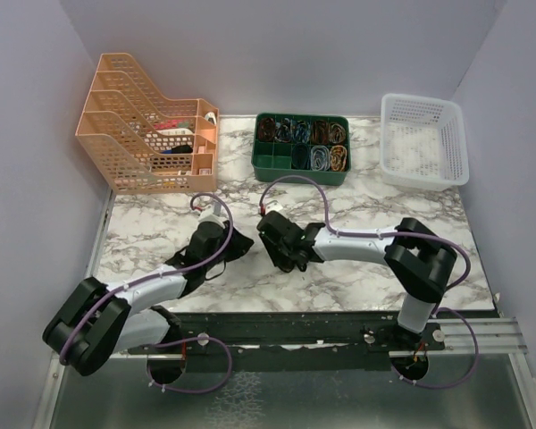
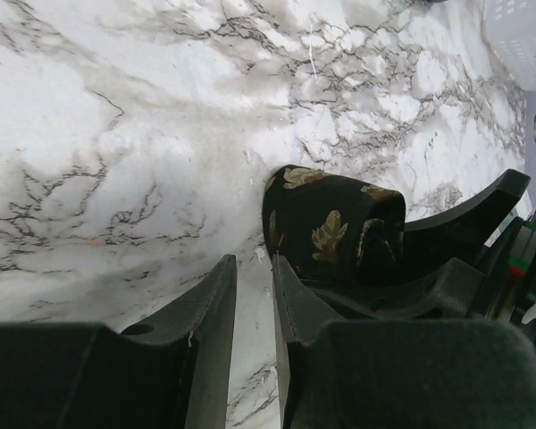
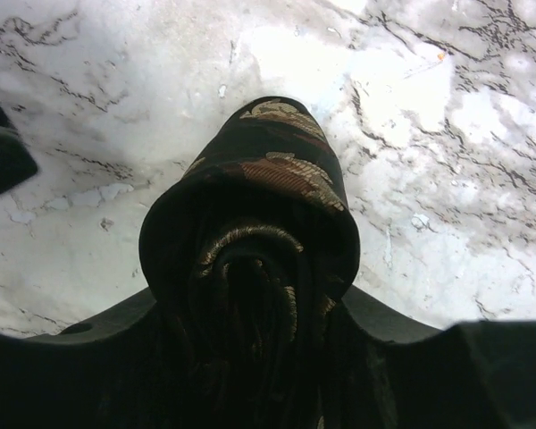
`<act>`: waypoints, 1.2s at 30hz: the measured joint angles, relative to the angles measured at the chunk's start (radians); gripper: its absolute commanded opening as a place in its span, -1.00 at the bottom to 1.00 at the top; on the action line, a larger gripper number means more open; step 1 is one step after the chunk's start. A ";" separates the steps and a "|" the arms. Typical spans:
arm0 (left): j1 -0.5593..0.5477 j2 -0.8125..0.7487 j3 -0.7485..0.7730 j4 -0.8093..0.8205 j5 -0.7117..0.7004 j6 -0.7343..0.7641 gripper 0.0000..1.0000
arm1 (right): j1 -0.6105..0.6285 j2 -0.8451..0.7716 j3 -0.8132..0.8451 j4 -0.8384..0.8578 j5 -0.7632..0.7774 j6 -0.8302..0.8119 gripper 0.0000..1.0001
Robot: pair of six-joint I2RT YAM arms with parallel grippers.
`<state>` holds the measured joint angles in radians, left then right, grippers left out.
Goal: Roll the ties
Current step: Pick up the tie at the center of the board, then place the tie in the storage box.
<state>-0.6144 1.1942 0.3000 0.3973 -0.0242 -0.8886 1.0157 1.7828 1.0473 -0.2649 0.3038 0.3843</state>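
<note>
The right pincer (image 3: 250, 308) has its fingers partly apart and pressed against a black fabric necktie with tan-gold leaf flecks (image 3: 268, 179). The necktie is wound into a tight roll that fills the gap between the fingers. The roll's spiral end faces the wrist camera, and its far side rests on the white marble-patterned tabletop with grey veins (image 3: 447, 134).

Just to its left, the left pincer (image 2: 252, 273) is open only a crack and holds nothing, with bare marble showing through the slit. Its right finger (image 2: 295, 313) sits just beside the roll.

From above, the two pincers meet near the middle of the tabletop, towards its near edge, and the roll is visible at the right one. The glossy surface catches bright patches of light and carries a few tiny specks.

At the far edge:
- **Middle:** a dark green plastic tray with small compartments (image 1: 301, 172) holds coloured loops.
- **Far right:** a white perforated plastic basket (image 1: 426, 179).
- **Far left:** a peach-coloured mesh file rack with stepped slots (image 1: 116, 134) holds a few items too small to make out.

Plain pale lavender-grey walls (image 1: 295, 54) close in the left, far and right sides. A black metal rail (image 1: 295, 326) runs along the near edge under the arm bases.
</note>
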 measured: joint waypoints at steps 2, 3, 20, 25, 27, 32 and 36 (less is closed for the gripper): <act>0.010 -0.032 -0.001 -0.028 -0.006 0.002 -0.52 | 0.000 0.000 0.016 -0.027 0.003 -0.006 -0.37; 0.015 -0.053 -0.001 -0.048 -0.011 0.005 -0.52 | 0.000 0.000 0.025 -0.039 0.004 -0.009 -0.43; 0.237 -0.195 0.018 -0.257 0.045 0.114 -0.52 | -0.142 0.090 0.558 -0.257 0.016 -0.105 -0.63; 0.306 -0.180 0.052 -0.269 0.123 0.153 -0.52 | -0.229 0.224 0.788 -0.294 0.021 -0.116 -0.61; 0.326 -0.172 0.063 -0.271 0.155 0.166 -0.52 | -0.260 0.288 0.890 -0.311 0.022 -0.119 -0.61; 0.360 -0.153 0.084 -0.276 0.222 0.197 -0.52 | -0.327 0.458 1.151 -0.340 0.021 -0.120 -0.61; 0.378 -0.152 0.085 -0.279 0.256 0.212 -0.52 | -0.369 0.541 1.235 -0.338 0.011 -0.107 -0.61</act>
<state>-0.2359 1.0420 0.3851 0.1181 0.2314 -0.6762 0.6472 2.3241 2.2822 -0.6033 0.3153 0.2771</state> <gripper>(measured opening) 0.242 0.472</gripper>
